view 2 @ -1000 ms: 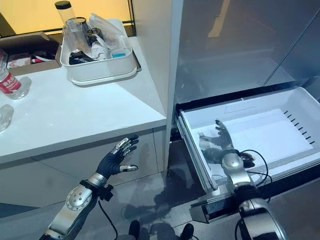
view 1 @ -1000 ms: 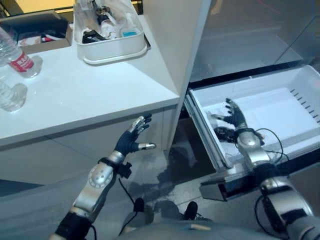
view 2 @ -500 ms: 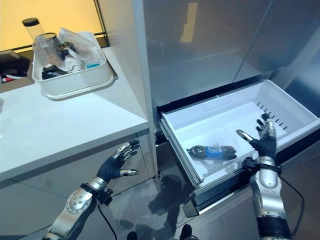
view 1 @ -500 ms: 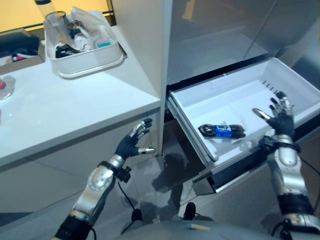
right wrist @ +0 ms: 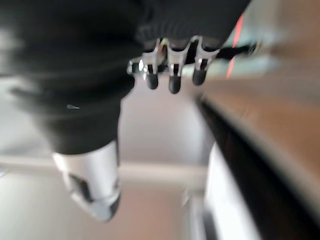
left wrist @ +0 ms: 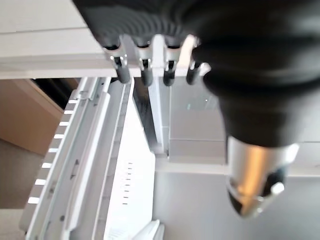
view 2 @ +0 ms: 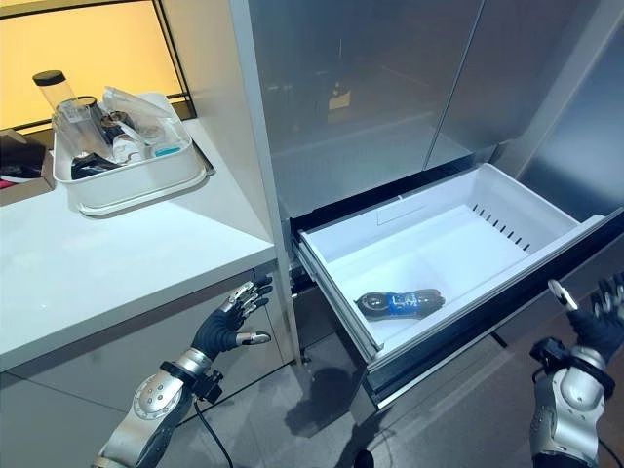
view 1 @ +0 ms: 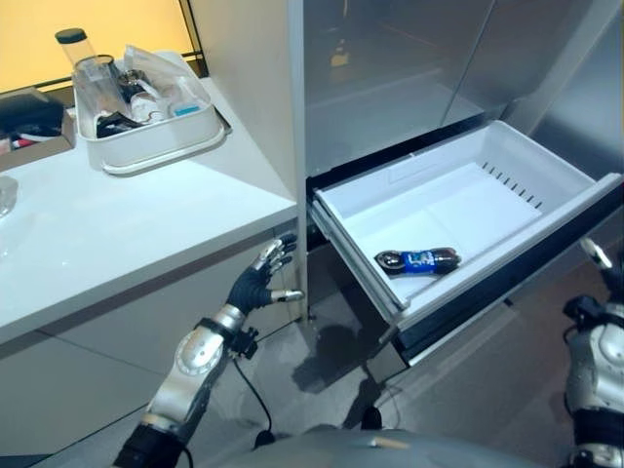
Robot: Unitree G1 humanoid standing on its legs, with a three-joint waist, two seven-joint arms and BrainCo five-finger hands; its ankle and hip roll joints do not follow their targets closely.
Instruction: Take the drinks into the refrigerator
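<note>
Hands first: I see my left hand (view 1: 258,285) at lower left of the left eye view, fingers spread and empty, hovering just in front of the cabinet face below the counter (view 1: 146,224). My right hand (view 2: 595,327) sits at the lower right edge of the right eye view, fingers straight and relaxed, holding nothing, outside the front of the drawer (view 2: 526,268). I judge both are held clear so the drawer front has room.

The bottle (view 1: 421,260) lies on its side near the front left of the white drawer, touching neither hand. 1 drink is in; I'd say the next call is either shutting the drawer or fetching more.

Outward, the drawer stands pulled far out from the grey fridge (view 2: 370,107), whose upper doors are closed. On the white counter at upper left sits a white tub (view 1: 156,146) full of clutter, with a dark-capped jar standing in it. The floor is grey and glossy.
</note>
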